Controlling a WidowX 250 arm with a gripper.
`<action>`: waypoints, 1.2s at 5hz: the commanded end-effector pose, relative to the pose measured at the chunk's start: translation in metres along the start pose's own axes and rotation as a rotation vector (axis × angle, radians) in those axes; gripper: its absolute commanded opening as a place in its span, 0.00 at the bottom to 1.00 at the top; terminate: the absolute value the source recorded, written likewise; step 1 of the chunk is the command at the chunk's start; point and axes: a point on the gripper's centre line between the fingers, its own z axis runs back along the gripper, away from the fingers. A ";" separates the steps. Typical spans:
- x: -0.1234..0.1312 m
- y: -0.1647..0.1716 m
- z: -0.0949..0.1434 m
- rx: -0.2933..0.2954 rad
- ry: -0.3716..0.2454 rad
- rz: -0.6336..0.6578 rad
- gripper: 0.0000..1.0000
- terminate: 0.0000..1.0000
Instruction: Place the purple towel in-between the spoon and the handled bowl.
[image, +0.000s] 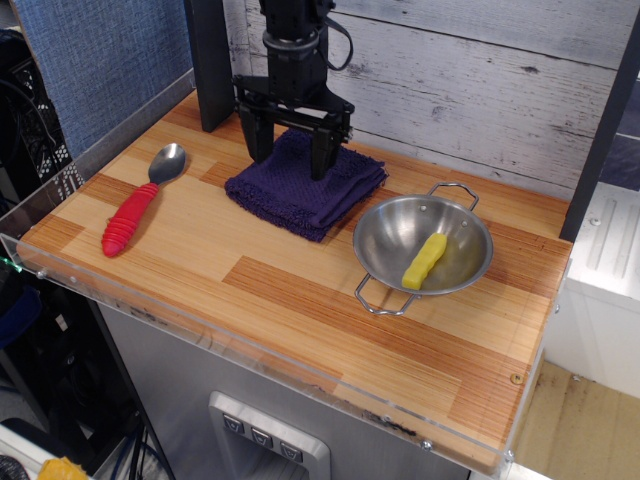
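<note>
The purple towel (305, 188) lies folded on the wooden table, between the spoon (141, 201) at the left and the handled bowl (423, 247) at the right. The spoon has a shiny metal bowl and a ribbed red handle. The steel bowl has two wire loop handles and holds a yellow stick-shaped piece (425, 259). My black gripper (290, 160) is open, fingers pointing down over the towel's back part, one finger (320, 157) near or touching the cloth. It holds nothing.
The wooden table (300, 290) has a clear plastic rim at the front and left. A black post (208, 60) stands at the back left, close to the gripper. A grey plank wall (480, 80) runs behind.
</note>
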 end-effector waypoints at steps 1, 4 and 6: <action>0.013 -0.001 0.002 0.010 -0.052 -0.016 1.00 0.00; -0.009 -0.006 -0.037 -0.024 0.031 -0.062 1.00 0.00; -0.022 -0.013 -0.047 -0.016 0.117 -0.006 1.00 0.00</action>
